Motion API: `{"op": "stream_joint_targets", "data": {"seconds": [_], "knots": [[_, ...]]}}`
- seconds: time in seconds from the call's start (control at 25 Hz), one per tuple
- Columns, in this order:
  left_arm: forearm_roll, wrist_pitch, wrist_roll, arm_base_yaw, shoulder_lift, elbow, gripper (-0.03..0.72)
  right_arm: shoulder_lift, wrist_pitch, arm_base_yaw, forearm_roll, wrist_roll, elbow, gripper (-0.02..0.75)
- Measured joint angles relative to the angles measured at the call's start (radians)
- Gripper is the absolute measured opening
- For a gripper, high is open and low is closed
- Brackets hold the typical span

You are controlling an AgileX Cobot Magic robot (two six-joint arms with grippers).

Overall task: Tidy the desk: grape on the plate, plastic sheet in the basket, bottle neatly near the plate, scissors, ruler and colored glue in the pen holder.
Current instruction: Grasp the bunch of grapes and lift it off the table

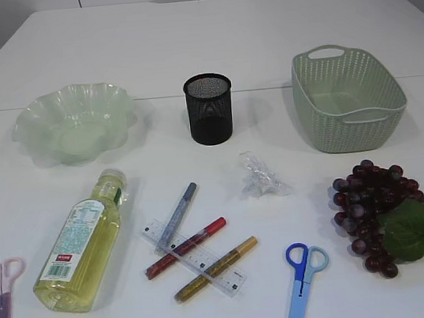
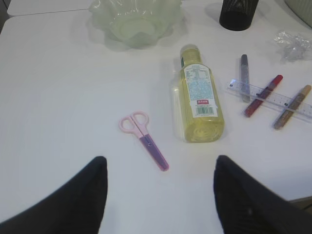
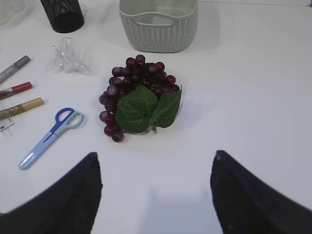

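Both grippers open, empty. Risk: grape bunch (image 3: pixel 139 100) (loose, leafy) may shed or slip when pinched.

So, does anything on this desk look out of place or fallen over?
Yes. The bottle lies on its side instead of standing. Three glue pens lie crossed over the ruler. A crumpled plastic sheet sits loose on the table. Nothing looks spilled or broken.
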Motion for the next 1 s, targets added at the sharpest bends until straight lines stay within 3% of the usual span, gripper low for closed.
{"op": "stream_joint_targets", "data": {"seconds": [1.0], "knots": [[0.000, 0.000, 0.000, 0.000, 0.000, 0.000, 0.490, 0.000, 0.000, 0.000, 0.000, 0.000, 0.000, 0.543]]}}
